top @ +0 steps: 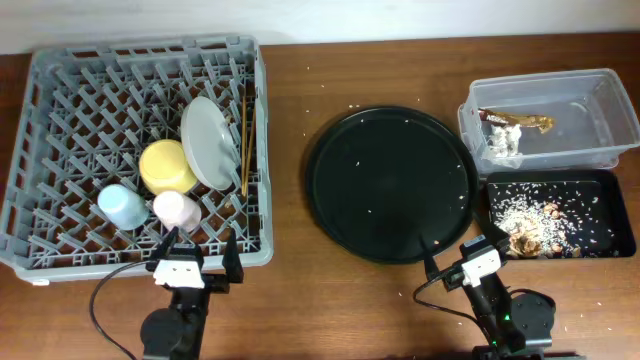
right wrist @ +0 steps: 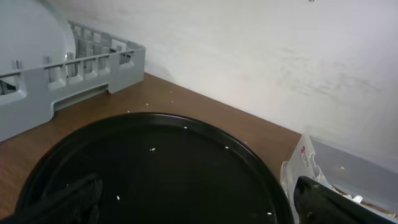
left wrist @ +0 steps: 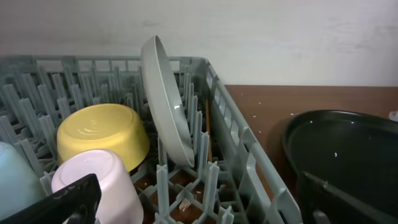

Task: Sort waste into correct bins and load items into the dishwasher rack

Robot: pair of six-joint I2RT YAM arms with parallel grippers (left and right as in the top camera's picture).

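The grey dishwasher rack (top: pixel 60 80) holds the yellow bowl (top: pixel 166 165), the blue cup (top: pixel 122 205), the pink cup (top: pixel 176 209), the pale plate (top: pixel 208 142) on edge and the chopsticks (top: pixel 245 140). The left wrist view shows the bowl (left wrist: pixel 102 134), pink cup (left wrist: pixel 106 180), plate (left wrist: pixel 165 99) and rack (left wrist: pixel 249 155). The clear tub (top: pixel 590 120) holds white tissue (top: pixel 503 143) and the gold-brown wrapper (top: pixel 520 122). The shallow black tray (top: pixel 600 235) holds rice and brown scraps (top: pixel 530 222). My left gripper (top: pixel 192 262) is open and empty at the rack's near edge. My right gripper (top: pixel 462 258) is open and empty at the near table edge.
The large round black tray (top: pixel 390 185) lies mid-table with a few rice grains on it; it fills the lower middle of the right wrist view (right wrist: pixel 155 168). Scattered grains dot the brown table (top: pixel 290 300). A white wall runs behind the table.
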